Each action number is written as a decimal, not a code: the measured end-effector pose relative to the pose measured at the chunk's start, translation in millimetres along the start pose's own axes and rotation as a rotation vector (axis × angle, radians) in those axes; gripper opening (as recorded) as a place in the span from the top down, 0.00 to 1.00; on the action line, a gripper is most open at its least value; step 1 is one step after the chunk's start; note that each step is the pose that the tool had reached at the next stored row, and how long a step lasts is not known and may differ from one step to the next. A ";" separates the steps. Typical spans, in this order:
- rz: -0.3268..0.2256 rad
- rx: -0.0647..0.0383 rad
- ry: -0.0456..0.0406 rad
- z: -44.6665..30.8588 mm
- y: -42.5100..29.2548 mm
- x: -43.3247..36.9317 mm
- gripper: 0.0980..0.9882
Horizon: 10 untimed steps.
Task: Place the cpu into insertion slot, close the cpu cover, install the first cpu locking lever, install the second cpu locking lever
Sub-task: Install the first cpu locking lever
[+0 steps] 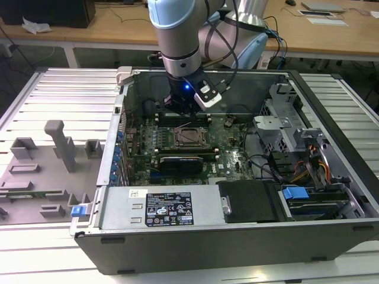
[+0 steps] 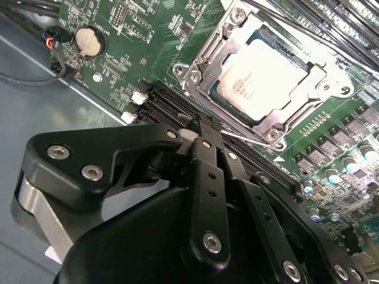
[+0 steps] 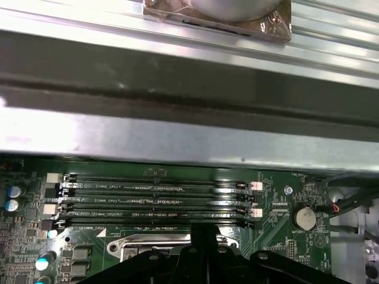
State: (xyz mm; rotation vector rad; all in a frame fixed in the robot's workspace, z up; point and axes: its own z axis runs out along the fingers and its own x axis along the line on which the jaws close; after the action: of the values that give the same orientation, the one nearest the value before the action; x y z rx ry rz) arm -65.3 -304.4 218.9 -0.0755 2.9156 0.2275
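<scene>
The cpu [image 2: 263,80], pale silvery-beige, lies flat in the insertion slot [image 2: 278,127] on the green motherboard. The cpu cover [image 2: 204,56], a silvery frame plate, lies down around it, and the chip shows through its window. My gripper [image 2: 198,125] is shut, its black fingers pressed together with nothing seen between them. Its tip hovers just beside the socket's edge, close to a thin metal lever rod [image 2: 251,140]. In the exterior view the gripper [image 1: 185,109] hangs inside the open case just behind the cpu [image 1: 190,136]. In the first wrist view the gripper [image 3: 204,234] sits over the socket frame [image 3: 148,241].
Long memory slots [image 3: 157,198] run beside the socket, with the case wall [image 3: 177,89] behind them. Black card slots [image 2: 172,106] and a coin battery [image 2: 89,41] lie near the fingers. A drive cage [image 1: 284,127] and cables crowd the exterior view's right; a grey fixture [image 1: 56,148] stands outside at its left.
</scene>
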 end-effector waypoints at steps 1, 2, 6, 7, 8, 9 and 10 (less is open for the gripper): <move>0.003 0.001 -0.0004 0.3 0.4 0.0 0.99; 0.006 0.004 -0.0010 0.8 1.3 0.1 0.99; 0.017 0.012 -0.0023 2.2 5.0 0.1 0.99; 0.019 0.015 -0.0026 2.5 5.7 0.2 0.99; 0.021 0.017 -0.0029 2.8 6.3 0.2 0.99; 0.025 0.022 -0.0034 3.4 7.7 0.2 0.99; 0.029 0.027 -0.0038 4.0 8.8 0.3 0.99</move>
State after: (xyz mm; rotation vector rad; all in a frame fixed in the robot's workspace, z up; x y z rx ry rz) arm -65.3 -295.1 216.2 -0.0287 2.9167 0.1932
